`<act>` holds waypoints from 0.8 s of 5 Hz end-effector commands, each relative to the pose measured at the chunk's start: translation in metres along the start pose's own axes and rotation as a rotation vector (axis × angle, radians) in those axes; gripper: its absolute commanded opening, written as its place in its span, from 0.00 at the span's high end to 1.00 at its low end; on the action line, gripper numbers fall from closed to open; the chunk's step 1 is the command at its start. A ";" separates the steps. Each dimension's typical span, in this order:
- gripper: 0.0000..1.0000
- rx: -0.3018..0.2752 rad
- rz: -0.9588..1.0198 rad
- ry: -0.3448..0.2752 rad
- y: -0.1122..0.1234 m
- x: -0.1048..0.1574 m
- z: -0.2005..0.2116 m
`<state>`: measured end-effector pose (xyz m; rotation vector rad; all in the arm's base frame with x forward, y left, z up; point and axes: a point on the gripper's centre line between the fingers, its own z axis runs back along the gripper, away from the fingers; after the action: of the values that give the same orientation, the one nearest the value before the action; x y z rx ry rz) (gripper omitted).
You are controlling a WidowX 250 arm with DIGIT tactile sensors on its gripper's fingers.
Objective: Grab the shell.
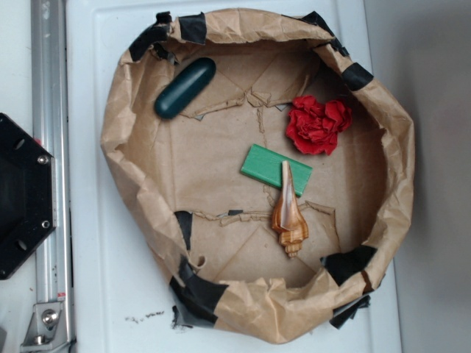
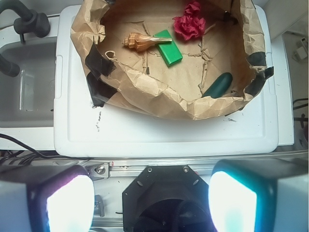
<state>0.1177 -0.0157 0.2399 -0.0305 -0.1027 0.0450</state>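
Note:
The shell [image 1: 288, 213] is a glossy brown-orange striped conch. It lies in the brown paper basin [image 1: 132, 140], its tan spire resting on the flat green block [image 1: 275, 169], its knobby end toward the near rim. In the wrist view the shell [image 2: 140, 42] lies at the far left of the basin, spire pointing right onto the green block [image 2: 168, 47]. My gripper [image 2: 151, 200] is open and empty, far back from the basin, above the black robot base [image 2: 166, 193]. The gripper does not show in the exterior view.
A red ruffled wad [image 1: 317, 125] and a dark green oblong case [image 1: 185, 87] also lie in the basin. The basin has tall crumpled walls with black tape patches and sits on a white board [image 2: 159, 130]. A metal rail [image 1: 48, 110] runs beside the black base [image 1: 22, 195].

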 end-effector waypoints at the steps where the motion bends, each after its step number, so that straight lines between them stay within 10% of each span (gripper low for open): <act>1: 0.00 0.000 0.000 0.000 0.000 0.000 0.000; 4: 0.00 -0.069 -0.333 -0.081 0.021 0.127 -0.067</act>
<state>0.2460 0.0076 0.1668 -0.0923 -0.1258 -0.3146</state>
